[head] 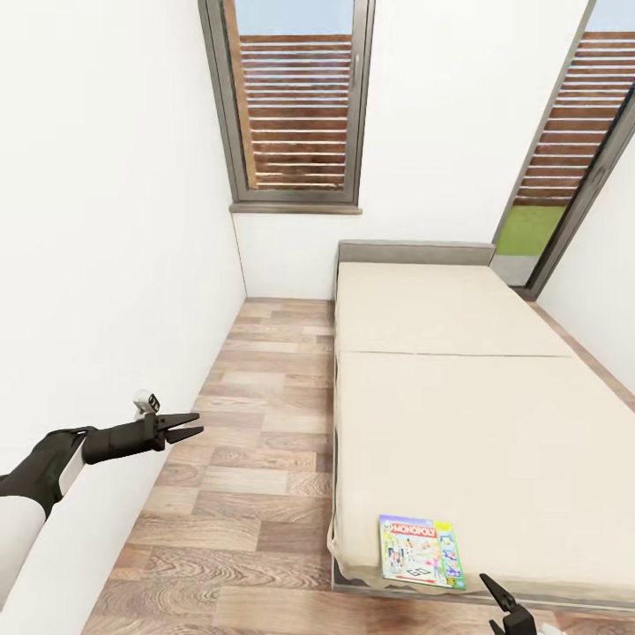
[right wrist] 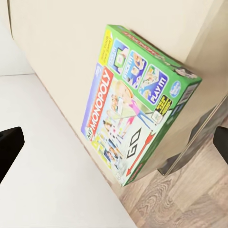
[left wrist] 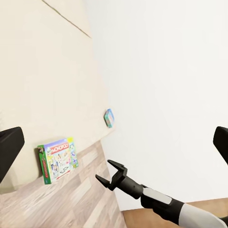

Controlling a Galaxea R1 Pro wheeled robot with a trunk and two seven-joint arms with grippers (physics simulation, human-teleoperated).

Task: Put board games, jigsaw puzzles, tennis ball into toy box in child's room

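Observation:
A green-edged "MONOPOLY" board game (head: 419,549) lies flat on the near left corner of the bed (head: 459,414), close up in the right wrist view (right wrist: 137,99). My right gripper (head: 503,604) hovers open just off that corner, a short way from the box, its fingers (left wrist: 116,167) spread with nothing between them. A second small board game (left wrist: 109,118) lies at the bed's far edge by the wall. My left gripper (head: 181,429) is open and empty over the floor, left of the bed. The table, toy box, jigsaw puzzles and tennis ball are out of view.
A wood plank floor strip (head: 256,441) runs between the left white wall and the bed. A slatted window (head: 295,106) is at the back and a glass door (head: 564,176) at the back right. The bed's grey headboard (head: 414,253) stands against the far wall.

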